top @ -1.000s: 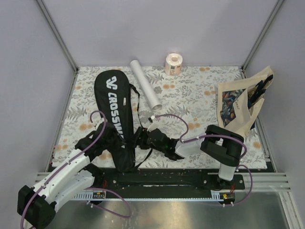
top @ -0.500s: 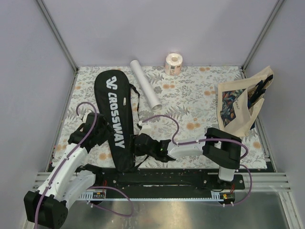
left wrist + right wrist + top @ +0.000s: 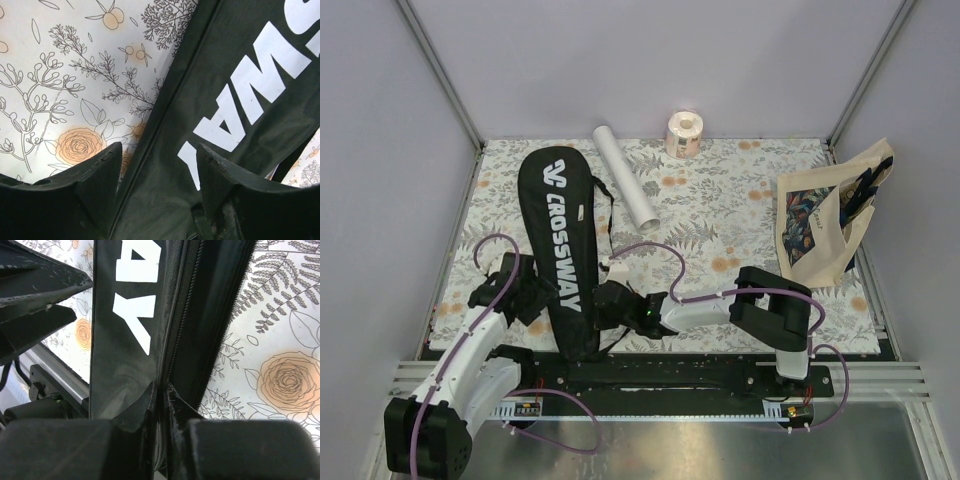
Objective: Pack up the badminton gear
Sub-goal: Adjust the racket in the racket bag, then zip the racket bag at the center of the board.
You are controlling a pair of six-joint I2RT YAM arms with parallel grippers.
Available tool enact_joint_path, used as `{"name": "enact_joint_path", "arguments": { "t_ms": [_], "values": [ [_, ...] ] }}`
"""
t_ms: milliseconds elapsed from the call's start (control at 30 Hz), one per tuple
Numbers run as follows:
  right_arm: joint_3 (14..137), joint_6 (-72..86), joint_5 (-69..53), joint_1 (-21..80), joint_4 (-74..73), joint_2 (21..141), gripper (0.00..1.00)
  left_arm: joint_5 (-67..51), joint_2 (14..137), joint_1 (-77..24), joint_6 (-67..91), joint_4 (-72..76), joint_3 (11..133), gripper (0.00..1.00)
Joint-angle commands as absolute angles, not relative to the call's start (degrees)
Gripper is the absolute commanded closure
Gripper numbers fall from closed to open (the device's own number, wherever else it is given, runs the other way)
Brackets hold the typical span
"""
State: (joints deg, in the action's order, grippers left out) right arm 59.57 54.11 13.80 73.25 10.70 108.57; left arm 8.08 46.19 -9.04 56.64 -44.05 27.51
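- Over the last second, your left arm drew back off the racket bag [image 3: 560, 215] to its left side. Your right gripper [image 3: 610, 305] slid in against the bag's right edge.
- Your right gripper's jaws were pressed together at the bag's narrow end, with the fabric beside the zipper [image 3: 177, 325] pinched between them.
- Your left gripper [image 3: 157, 170] stood wide open and held nothing. Its fingers straddled the bag's left edge, but you could not tell whether they touched the cloth.
- The bag's narrow end lay between your two grippers. Its long axis ran from there away from you to the wide head end, so any pull along the zipper would have to follow that line.
- The white tube [image 3: 625, 188] lay just right of the bag's head end, well apart from both grippers. By my judgement your right arm was the nearer one.
- No racket showed anywhere, and you could not tell whether they were already inside the bag.
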Motion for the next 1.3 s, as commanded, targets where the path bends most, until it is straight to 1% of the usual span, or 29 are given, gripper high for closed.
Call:
{"name": "enact_joint_path", "arguments": {
  "t_ms": [0,33,167,200,300,333,400,500,633,700,833,933,1033,1067,1133,1167,1200,1267],
  "values": [
    [59.33,54.32,11.7,73.74,15.28,109.16,0.95,7.3,46.93,-8.7,58.97,-41.84,27.16,0.35],
    [58.63,54.4,11.25,73.74,17.47,109.25,1.0,6.77,47.19,-8.79,58.97,-41.49,27.07,0.35],
    [56.78,54.41,10.55,73.3,20.57,108.37,1.0,5.36,46.94,-8.79,60.03,-40.34,26.19,0.35],
    [56.86,54.23,9.94,72.87,19.61,107.67,0.95,5.54,46.67,-8.79,60.12,-40.43,26.28,0.35],
    [54.85,52.91,11.76,72.07,17.67,102.76,0.57,7.2,45.36,-8.7,60.03,-41.39,27.07,0.34],
    [54.23,52.21,12.73,71.46,17.14,101.53,0.5,7.9,44.83,-8.61,59.94,-41.4,27.33,0.34],
    [54.49,50.46,12.75,69.36,15.92,100.46,0.44,8.7,44.12,-8.61,59.42,-41.22,27.86,0.34],
    [57.91,48.52,8.63,64.53,13.45,102.73,0.32,9.14,44.21,-8.7,56.7,-40.87,29.96,0.34],
    [61.86,48.43,5.72,60.48,13.36,107.13,0.3,11.68,45.79,-8.61,52.57,-43.32,34.44,0.34],
    [64.41,48.6,4.49,59.68,13.53,109.85,0.29,12.48,45.97,-8.7,51.68,-44.21,35.94,0.34],
    [72.05,49.39,1.59,58.54,11.87,117.14,0.25,12.22,45.35,-8.61,51.33,-43.86,37.09,0.33],
    [76.54,49.83,3.42,58.27,8.63,121.36,0.24,11.43,45.35,-8.61,51.42,-43.59,37.44,0.33],
    [82.24,48.17,6.41,58.36,1.79,124.71,0.25,12.56,45.0,-8.61,52.46,-44.12,37.35,0.33],
    [84.18,47.99,6.85,58.36,-2.24,126.46,0.26,13.35,44.56,-8.7,53.17,-44.38,37.27,0.33],
    [85.43,48.08,6.33,58.36,-2.81,127.79,0.29,14.41,43.43,-8.7,54.57,-44.03,36.3,0.33],
    [85.34,48.08,5.72,58.36,-2.64,128.14,0.34,14.68,43.07,-8.7,55.1,-43.51,35.86,0.33],
    [85.17,47.9,5.02,58.27,-1.68,128.32,0.47,14.76,42.63,-8.7,55.63,-42.9,35.6,0.33],
    [82.72,45.63,4.22,58.27,3.49,126.84,0.83,15.03,42.63,-8.7,56.86,-41.66,35.59,0.33]
  ]
}}
